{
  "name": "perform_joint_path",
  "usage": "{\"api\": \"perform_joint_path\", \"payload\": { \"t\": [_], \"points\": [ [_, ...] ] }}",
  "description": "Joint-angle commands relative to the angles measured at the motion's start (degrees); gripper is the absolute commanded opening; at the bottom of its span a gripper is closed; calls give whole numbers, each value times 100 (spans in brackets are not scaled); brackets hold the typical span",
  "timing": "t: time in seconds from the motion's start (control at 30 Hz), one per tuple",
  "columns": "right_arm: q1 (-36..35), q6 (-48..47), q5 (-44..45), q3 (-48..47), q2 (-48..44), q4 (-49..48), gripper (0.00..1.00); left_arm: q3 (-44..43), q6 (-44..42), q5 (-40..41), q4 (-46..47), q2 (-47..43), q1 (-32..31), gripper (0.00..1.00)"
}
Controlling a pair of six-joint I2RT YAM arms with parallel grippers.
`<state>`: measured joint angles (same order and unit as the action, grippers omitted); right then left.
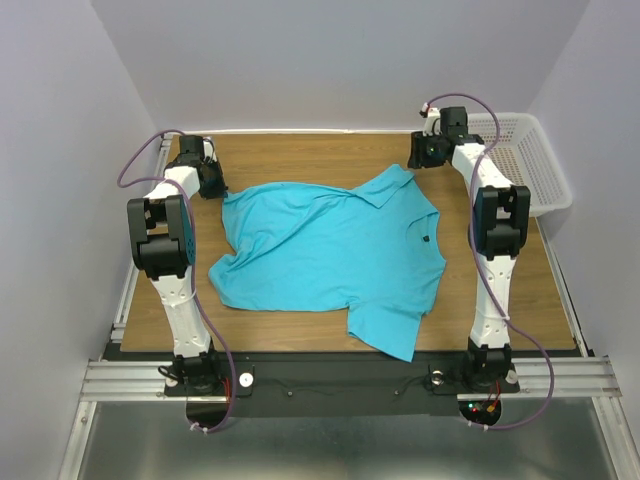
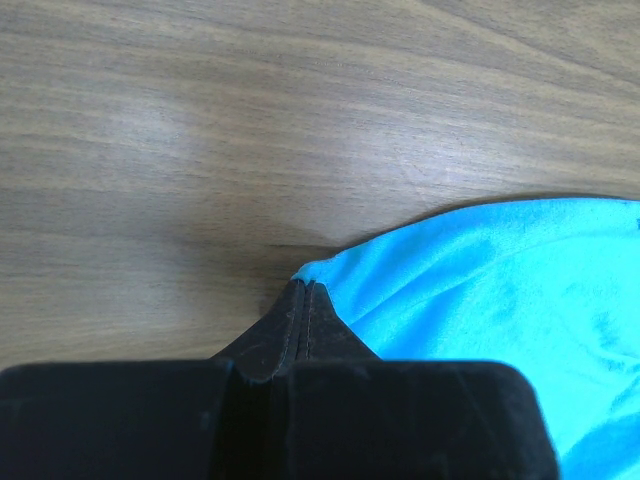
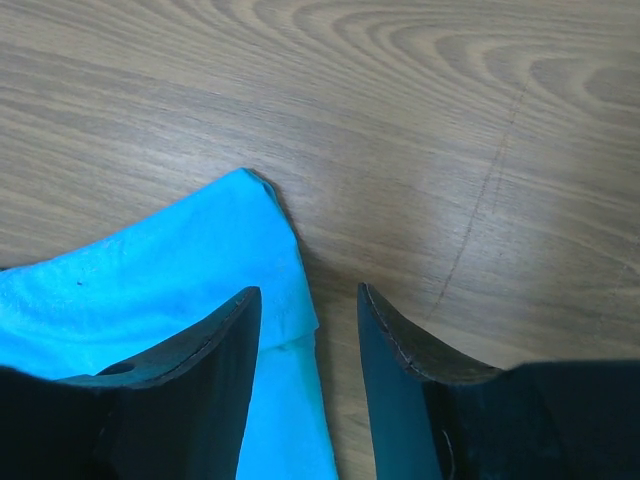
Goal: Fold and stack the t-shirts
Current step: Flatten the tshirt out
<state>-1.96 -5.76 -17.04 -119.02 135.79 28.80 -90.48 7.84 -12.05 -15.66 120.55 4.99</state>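
Observation:
The turquoise t-shirt (image 1: 330,255) lies spread on the wooden table, collar at the middle of the right side and a small dark chest mark on its right side. My left gripper (image 1: 213,181) is at the shirt's far left corner. In the left wrist view it (image 2: 303,287) is shut, with the shirt's edge (image 2: 480,280) pinched at its tips. My right gripper (image 1: 427,152) is at the far right corner by the end of a sleeve. In the right wrist view it (image 3: 308,300) is open, one finger over the shirt's corner (image 3: 200,260), the other over bare wood.
A white mesh basket (image 1: 530,165) stands at the table's far right edge, just behind the right arm. Bare wooden tabletop (image 1: 300,150) runs along the back. Walls close in on both sides.

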Motion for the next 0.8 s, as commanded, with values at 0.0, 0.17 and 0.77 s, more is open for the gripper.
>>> {"api": "perform_joint_path", "payload": {
  "t": [0.0,0.17,0.77],
  "points": [
    [-42,110,-36,125,-105,21,48,13,16,-87,54,-366,37,0],
    [-42,171,-151,213,-70,47,44,4,16,-95,54,-357,45,0],
    [-42,330,-538,248,-70,82,16,-14,25,-113,54,-357,45,0]
  ]
}}
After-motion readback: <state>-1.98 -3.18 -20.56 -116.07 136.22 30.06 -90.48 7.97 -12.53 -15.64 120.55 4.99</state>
